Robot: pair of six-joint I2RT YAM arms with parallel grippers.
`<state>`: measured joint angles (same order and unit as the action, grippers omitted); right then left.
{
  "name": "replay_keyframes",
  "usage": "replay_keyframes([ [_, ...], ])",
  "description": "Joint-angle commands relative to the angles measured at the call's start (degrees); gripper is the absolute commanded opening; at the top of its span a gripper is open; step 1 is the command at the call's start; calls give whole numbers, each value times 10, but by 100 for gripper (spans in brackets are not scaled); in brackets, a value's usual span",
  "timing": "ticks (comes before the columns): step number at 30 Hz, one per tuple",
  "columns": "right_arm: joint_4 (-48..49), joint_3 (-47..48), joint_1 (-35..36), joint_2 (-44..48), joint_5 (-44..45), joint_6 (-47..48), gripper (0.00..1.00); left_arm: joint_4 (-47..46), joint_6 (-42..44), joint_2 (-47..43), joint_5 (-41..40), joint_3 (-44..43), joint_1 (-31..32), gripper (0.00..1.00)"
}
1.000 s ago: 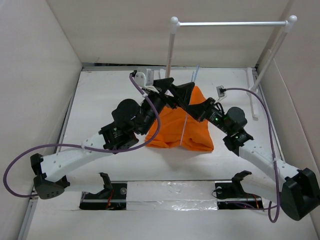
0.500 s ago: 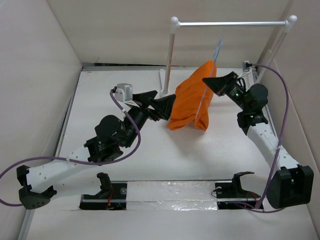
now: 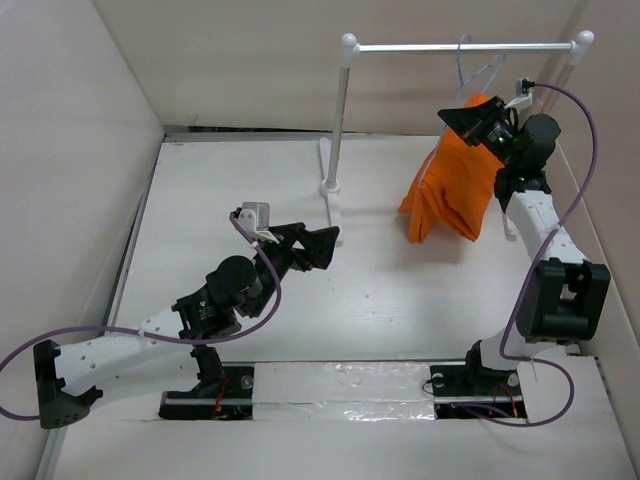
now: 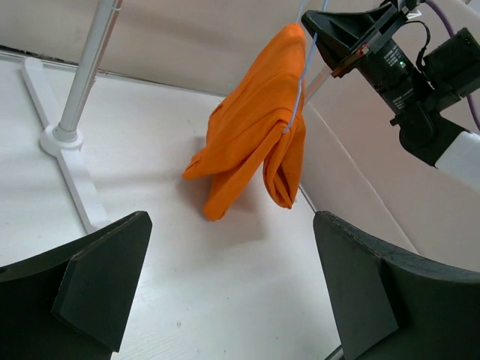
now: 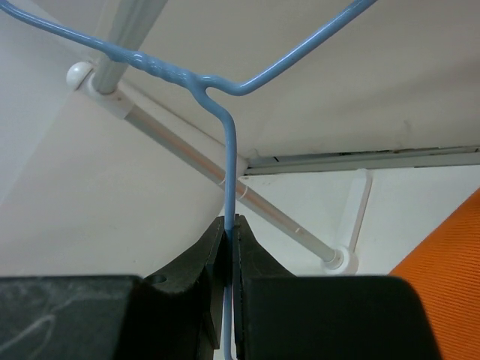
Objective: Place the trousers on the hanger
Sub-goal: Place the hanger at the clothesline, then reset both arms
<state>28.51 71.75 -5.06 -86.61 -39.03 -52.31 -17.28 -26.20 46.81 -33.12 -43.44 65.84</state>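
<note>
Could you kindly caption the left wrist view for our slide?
Right gripper holds the hanger, orange trousers draped over it, near the rack post.

So the right gripper (image 3: pixel 456 115) hauled the hanger (image 3: pixel 468 68) and trousers (image 3: pixel 450 190) from mid-frame to the upper right, up by the crossbar (image 3: pixel 450 46). The left gripper (image 3: pixel 322 240) stayed open and backed off toward the lower left.

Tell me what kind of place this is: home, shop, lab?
Probably a lab robot test cell, not a home: bare white panel walls box in a white table, with a small two-post rack standing on it like a prop.
</note>
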Motion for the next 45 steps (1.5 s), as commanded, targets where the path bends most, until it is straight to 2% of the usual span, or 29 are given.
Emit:
replay_keyframes([
  [1, 89, 91, -10, -6, -40, 0, 0, -8, -25, -34, -18, 18, -4, 88],
  [6, 69, 157, -17, -50, -55, 11, 0, 9, -47, -47, -30, 44, -4, 88],
  [11, 62, 176, -23, -80, -64, 6, 0, 15, -61, -35, -25, 60, -4, 88],
  [27, 171, 49, -23, -101, -76, -22, 0, 9, -79, -23, -15, 69, -4, 87],
  [28, 174, 39, -23, -96, -76, -22, 5, 9, -79, -22, -17, 69, -4, 87],
  [29, 178, 34, -23, -93, -77, -22, 22, 13, -80, -22, -17, 68, -4, 87],
  [31, 191, 13, -28, -78, -77, -22, 47, 15, -85, -21, -18, 71, -4, 88],
  [32, 194, 6, -29, -72, -77, -22, 69, 15, -87, -21, -19, 71, -4, 88],
  [33, 195, -9, -29, -57, -76, -16, 85, 18, -90, -23, -24, 74, -4, 89],
  [35, 190, -26, -34, -39, -69, -6, 88, 24, -94, -26, -30, 75, -4, 90],
  [36, 180, -34, -34, -29, -66, 1, 100, 29, -96, -30, -33, 75, -4, 90],
  [41, 171, -87, -34, 33, -79, 42, 100, 52, -101, -42, -53, 71, -4, 91],
  [45, 256, -215, -12, 111, -93, 26, 100, 75, -112, -62, -81, 78, -4, 91],
])
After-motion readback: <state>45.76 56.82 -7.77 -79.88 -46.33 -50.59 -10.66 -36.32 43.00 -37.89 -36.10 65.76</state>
